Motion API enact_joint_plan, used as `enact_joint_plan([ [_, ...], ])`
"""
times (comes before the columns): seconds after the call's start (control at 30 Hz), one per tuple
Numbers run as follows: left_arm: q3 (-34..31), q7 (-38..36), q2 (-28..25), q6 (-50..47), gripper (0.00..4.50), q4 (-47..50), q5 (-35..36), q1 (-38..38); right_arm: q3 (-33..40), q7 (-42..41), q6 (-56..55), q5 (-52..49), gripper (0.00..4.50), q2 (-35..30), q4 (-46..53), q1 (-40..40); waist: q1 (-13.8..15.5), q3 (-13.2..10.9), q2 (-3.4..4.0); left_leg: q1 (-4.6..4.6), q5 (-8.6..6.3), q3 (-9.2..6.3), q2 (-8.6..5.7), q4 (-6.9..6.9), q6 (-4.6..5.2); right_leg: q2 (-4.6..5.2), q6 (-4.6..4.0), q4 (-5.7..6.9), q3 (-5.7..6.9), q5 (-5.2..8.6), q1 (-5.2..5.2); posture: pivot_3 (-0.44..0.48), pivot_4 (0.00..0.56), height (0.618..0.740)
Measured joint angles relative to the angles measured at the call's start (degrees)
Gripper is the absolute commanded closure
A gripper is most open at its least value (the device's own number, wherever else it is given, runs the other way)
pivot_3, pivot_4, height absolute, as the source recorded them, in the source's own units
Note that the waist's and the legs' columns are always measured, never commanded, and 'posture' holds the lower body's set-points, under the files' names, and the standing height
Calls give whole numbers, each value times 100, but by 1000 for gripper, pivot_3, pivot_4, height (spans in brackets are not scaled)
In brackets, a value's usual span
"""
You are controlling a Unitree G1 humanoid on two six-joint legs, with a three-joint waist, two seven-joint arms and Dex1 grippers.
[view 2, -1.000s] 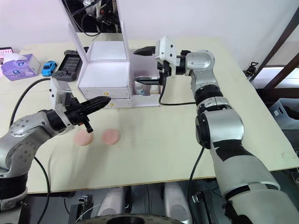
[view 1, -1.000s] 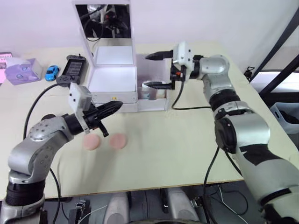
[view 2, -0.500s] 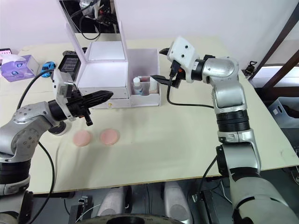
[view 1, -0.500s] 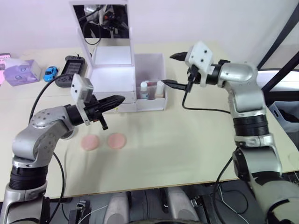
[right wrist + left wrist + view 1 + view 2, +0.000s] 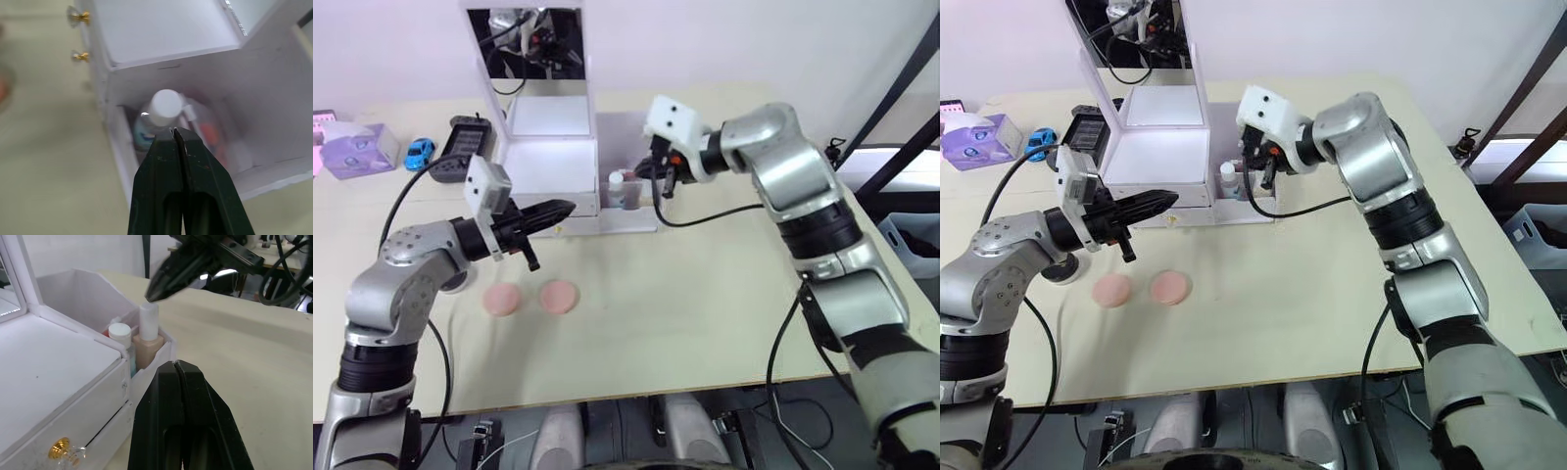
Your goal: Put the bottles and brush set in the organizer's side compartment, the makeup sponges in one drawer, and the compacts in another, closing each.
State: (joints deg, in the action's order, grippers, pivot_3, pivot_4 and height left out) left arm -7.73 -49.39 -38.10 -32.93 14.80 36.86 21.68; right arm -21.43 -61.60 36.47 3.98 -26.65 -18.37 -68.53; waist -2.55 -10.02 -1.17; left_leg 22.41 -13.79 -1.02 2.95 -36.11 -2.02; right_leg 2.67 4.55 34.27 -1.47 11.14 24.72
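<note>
So both claws are pinched shut, holding nothing.
Right claw (image 5: 156, 290) hovers over the side compartment (image 5: 636, 201) with bottles (image 5: 148, 335) inside; left claw (image 5: 563, 209) sits near the drawers; makeup sponges (image 5: 530, 297) lie on the counter (image 5: 685, 294).

We're looking at a robotics lab or test room, not a home. A plain cream table (image 5: 685, 284) stands against a bare white wall (image 5: 724, 39), and black cables (image 5: 1302, 208) trail across the tabletop from the arms. Dark metal frame struts (image 5: 901, 88) lean just beyond the right arm, with a grey bin (image 5: 913, 240) on the floor below them. Past the left gripper (image 5: 560, 210), props sit staged: a blue toy car (image 5: 421, 152), a black handheld device (image 5: 470, 140), a pale purple box (image 5: 357, 149). Behind the organizer (image 5: 553, 162), its mirror (image 5: 530, 41) reflects more cabling.
</note>
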Motion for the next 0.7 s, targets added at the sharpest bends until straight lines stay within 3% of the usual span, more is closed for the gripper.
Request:
enact_joint_plan([
  [0.23,-5,117,11,7,4500,90,-11,-116,-419,125,-824,430,4485,427,-1386,-311,5,0,0,1,0,0,0,-1,0,1,1,0,0,0,0,0,150,740],
  [0.7,-9,319,108,72,4500,216,-10,-192,-525,713,-2238,1132,4485,956,-3430,-1104,2,0,0,2,0,0,0,-1,0,1,1,0,0,-1,0,0,150,740],
])
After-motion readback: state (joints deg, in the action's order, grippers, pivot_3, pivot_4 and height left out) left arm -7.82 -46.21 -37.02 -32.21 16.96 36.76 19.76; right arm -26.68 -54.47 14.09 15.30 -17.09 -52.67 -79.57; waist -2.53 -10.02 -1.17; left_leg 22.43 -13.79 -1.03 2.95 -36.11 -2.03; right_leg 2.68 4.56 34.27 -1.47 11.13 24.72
